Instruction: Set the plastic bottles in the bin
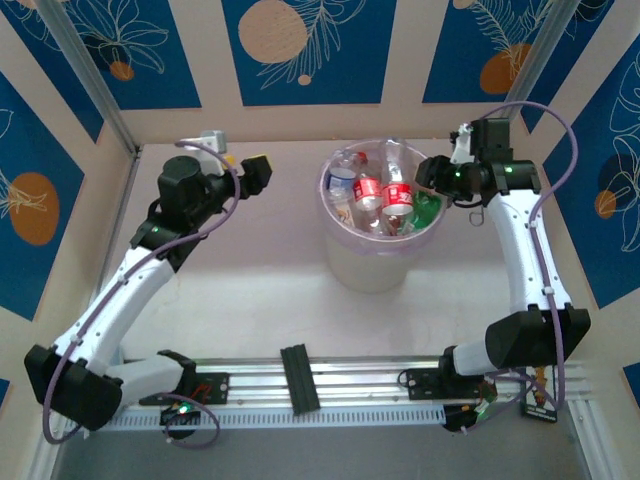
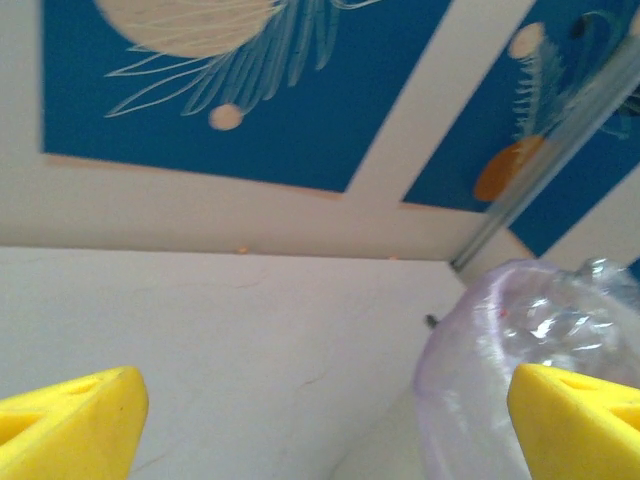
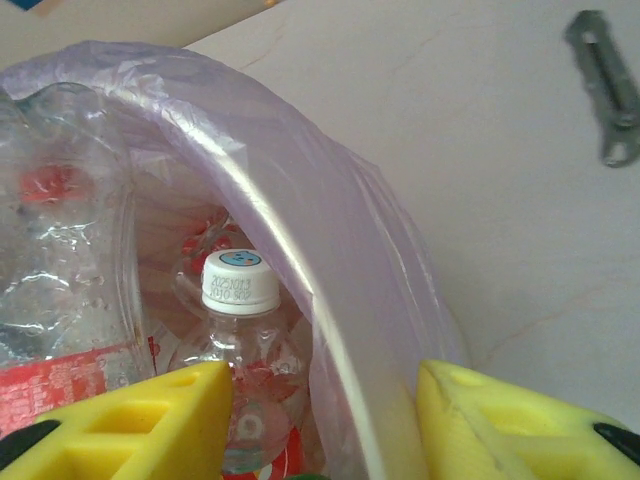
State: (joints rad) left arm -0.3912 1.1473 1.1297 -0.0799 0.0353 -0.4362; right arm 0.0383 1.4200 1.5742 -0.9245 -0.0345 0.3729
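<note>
**Watch out for the bag on the bin's edge**

In the top view the bin stands in the middle of the table, toward 12 o'clock. The plastic bottles I can see all lie inside it, piled close to the top. A green bottle sits at the bin's 3 o'clock side.

The right gripper hangs at the bin's 2 o'clock edge. In its own camera its yellow fingers are about half open. One finger is over the inside of the bin, the other over the outside, with the pinkish bag between them. A white-capped bottle stands just inside.

The left gripper is off at the bin's 9 o'clock. It is spread wide and empty.

I think the trouble could come from the right side. If those fingers squeeze here, they may grab the bag. Pulling away could then tug the bag out or tip the bin, and bottles could spill. A bump on the edge could also knock a top bottle out.
</note>
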